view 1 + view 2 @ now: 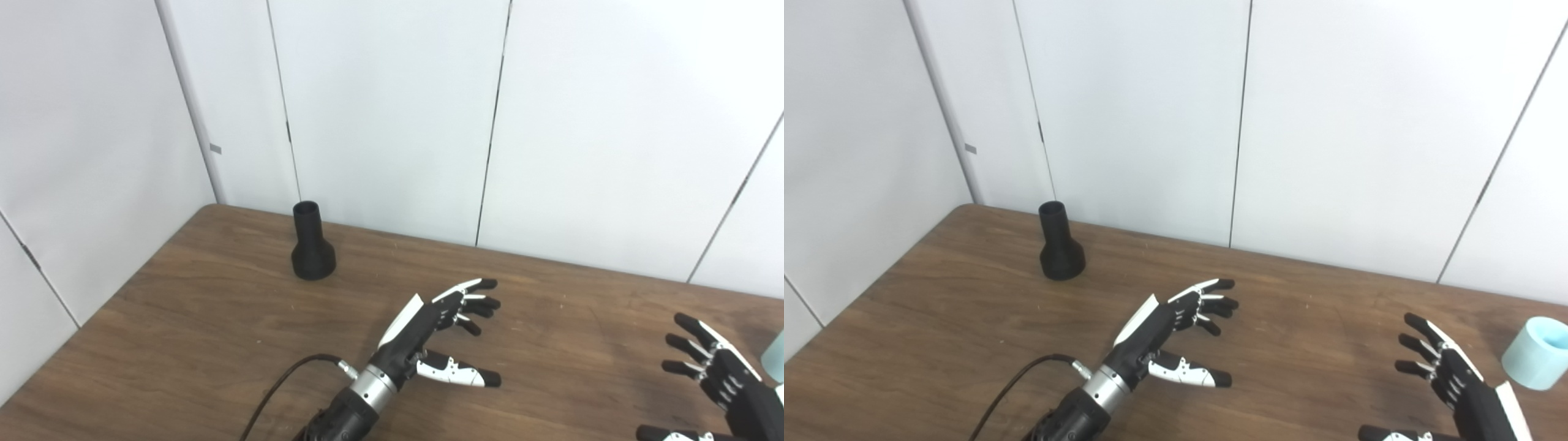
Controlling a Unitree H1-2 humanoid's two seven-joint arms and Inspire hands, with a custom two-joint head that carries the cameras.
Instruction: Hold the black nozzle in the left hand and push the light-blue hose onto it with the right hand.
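The black nozzle [312,244] stands upright on its wide base at the back left of the wooden table [202,318], narrow end up. My left hand [438,334] hovers open over the table's middle, well to the right of and nearer than the nozzle, fingers spread and holding nothing. The light-blue hose piece [1536,352], a short tube, sits at the far right edge of the table. My right hand [1442,370] is open at the lower right, just left of the hose piece and apart from it.
White wall panels [392,110] rise directly behind the table's back edge. A black cable [278,386] loops out from my left wrist over the table's front. The table's left corner is rounded near the nozzle.
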